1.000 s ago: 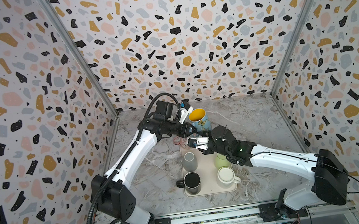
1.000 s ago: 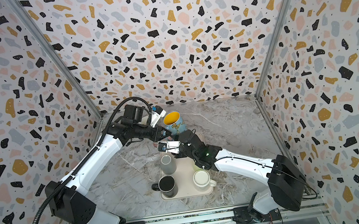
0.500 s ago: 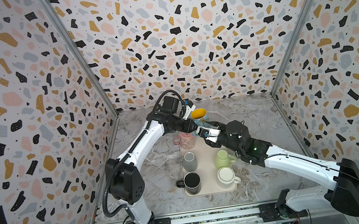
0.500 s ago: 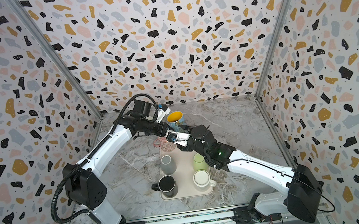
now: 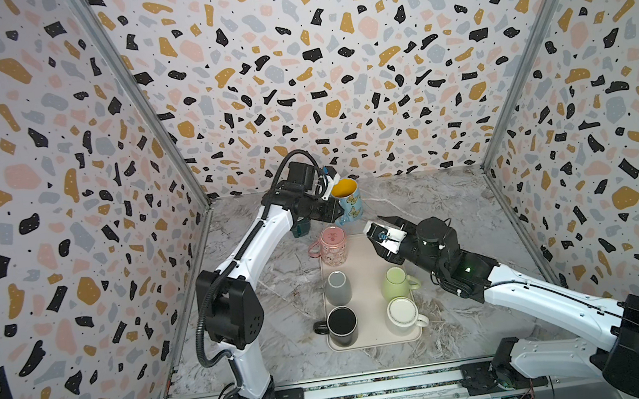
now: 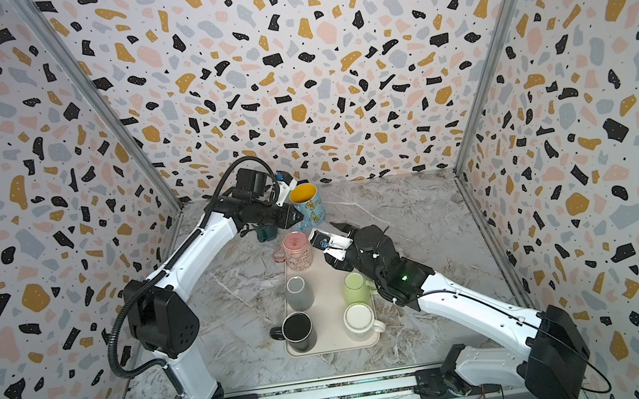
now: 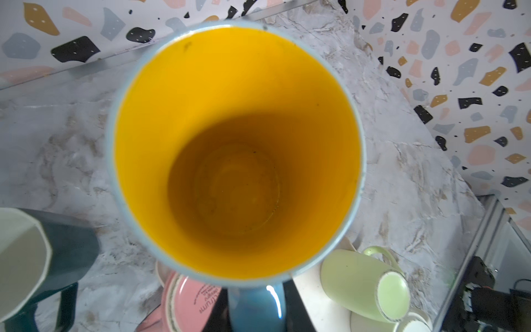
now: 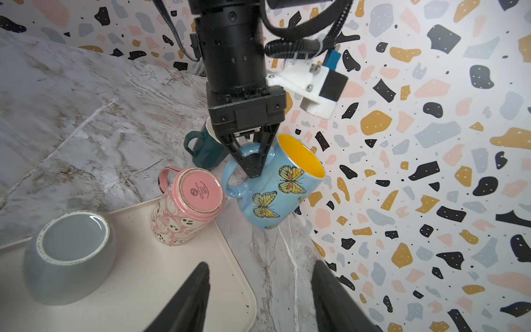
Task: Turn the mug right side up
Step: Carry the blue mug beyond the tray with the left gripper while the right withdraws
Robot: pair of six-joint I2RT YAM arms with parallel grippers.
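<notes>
BACK OF THE TABLE: Just above centre in both top views, the left gripper (image 8: 254, 169) pinches the handle of the blue butterfly mug (image 5: 348, 205), whose yellow mouth faces up while the body leans (the camera on that wrist looks straight down into the empty yellow inside). The mug is just beyond the far edge of the cream tray (image 5: 363, 270), beside a pink mug (image 5: 332, 245) standing upside down and to the right of a dark green mug (image 8: 201, 149). Its base is well clear of the marbled table (image 5: 434, 193). Right of centre, the right gripper (image 8: 261, 264) hangs with its fingers spread and nothing between them, pointed toward the mug. What remains, by the look of it, is to square the mug up and set it down. The base should be levelled before it is lowered, and the pinch kept on the handle until the bottom rests flat. The fingers can then part gently and draw back clear of the handle's loop and the pink mug close by. So thin a hold on a handle could let the mug swing.
</notes>
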